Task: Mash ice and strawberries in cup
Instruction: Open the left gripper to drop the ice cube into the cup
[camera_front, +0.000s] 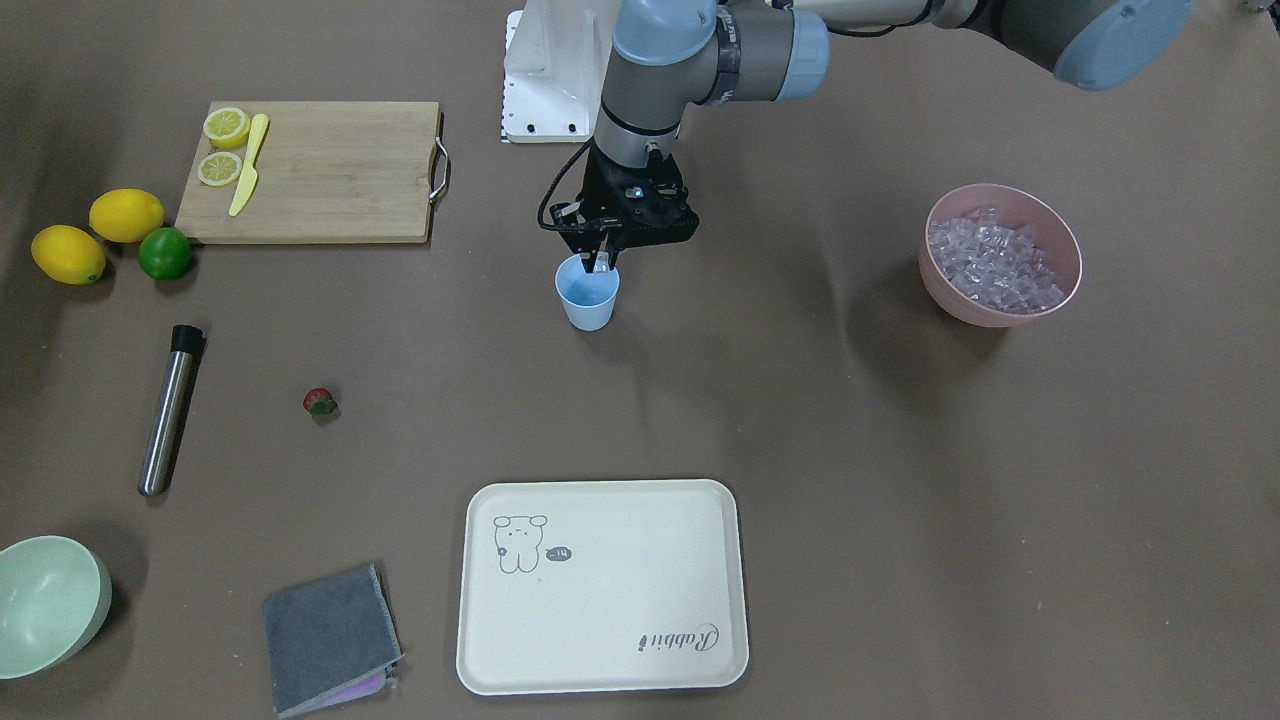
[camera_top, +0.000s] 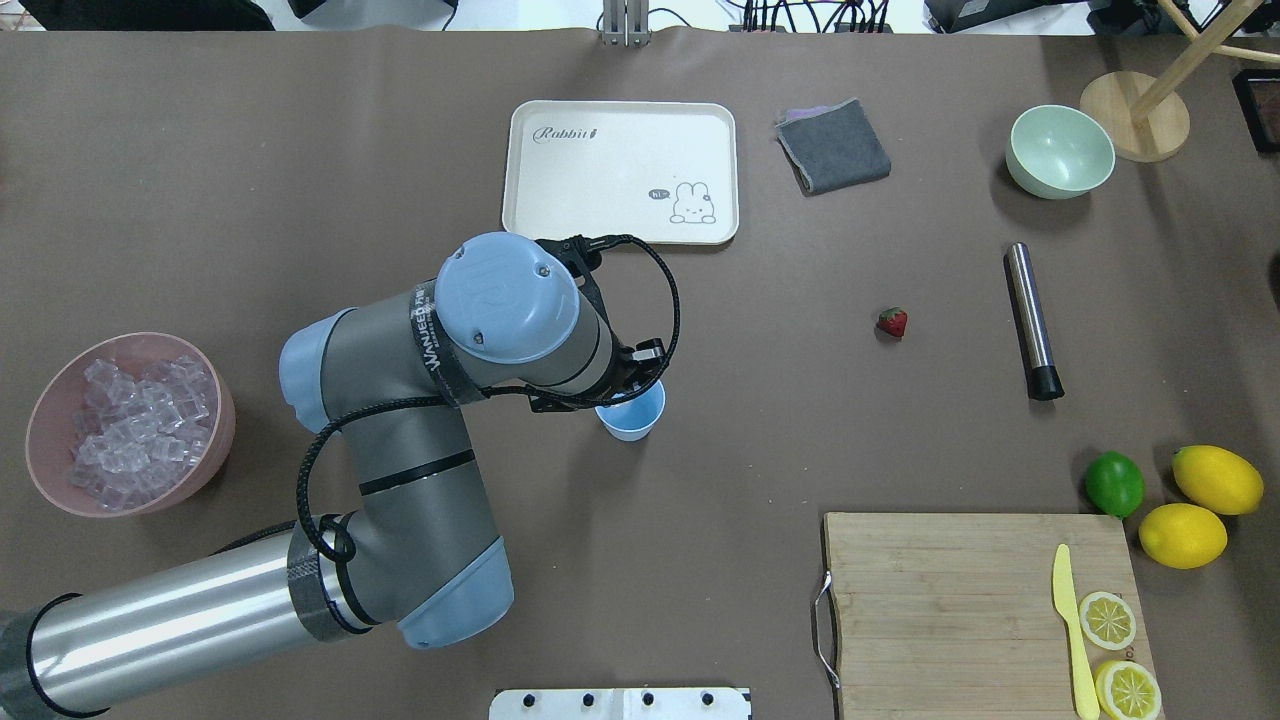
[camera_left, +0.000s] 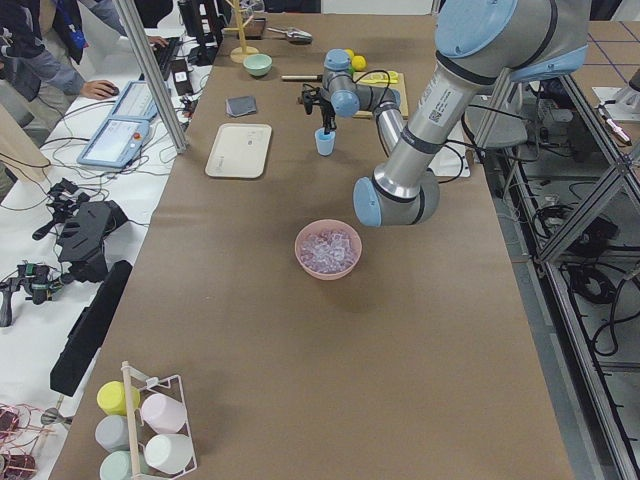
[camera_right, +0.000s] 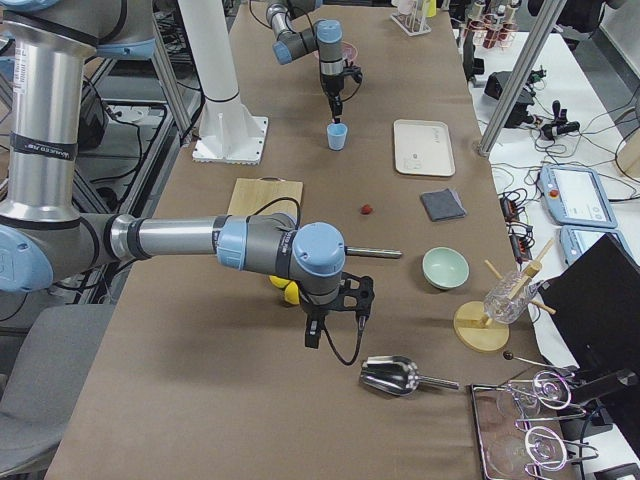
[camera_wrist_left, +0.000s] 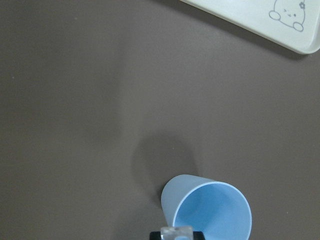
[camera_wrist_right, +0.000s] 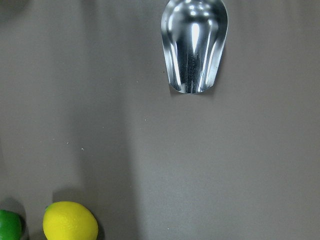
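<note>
1. Holding one small ice cube (camera_wrist_left: 176, 233), the left gripper (camera_front: 601, 262) has its two fingers pinched on it, one on each side.
2. The light blue cup (camera_front: 588, 292) stands upright right under this gripper. The cube hangs over one side of the cup's mouth, not over the middle.
3. I see no ice and no fruit inside the cup. It looks empty.
4. I think the step in hand is putting ice into the cup, so the job looks like it is only at its start.
5. The pink bowl (camera_front: 960, 305), full of ice (camera_front: 995, 265), sits well off to the gripper's left. The strawberry (camera_front: 319, 402) lies on the table well off to its right.
6. The metal muddler (camera_front: 170, 408) lies even farther out on that side, past the strawberry. Mashing has to wait.
7. The next move should spread the fingers so the cube drops in. If it lets go over the rim, the cube may bounce out or tip the light cup.
8. The right gripper (camera_right: 335, 316) hangs over the table far from the cup, near a metal scoop (camera_wrist_right: 194, 45) and a lemon (camera_wrist_right: 70, 221). I cannot tell if its fingers are spread or pressed together.
</note>
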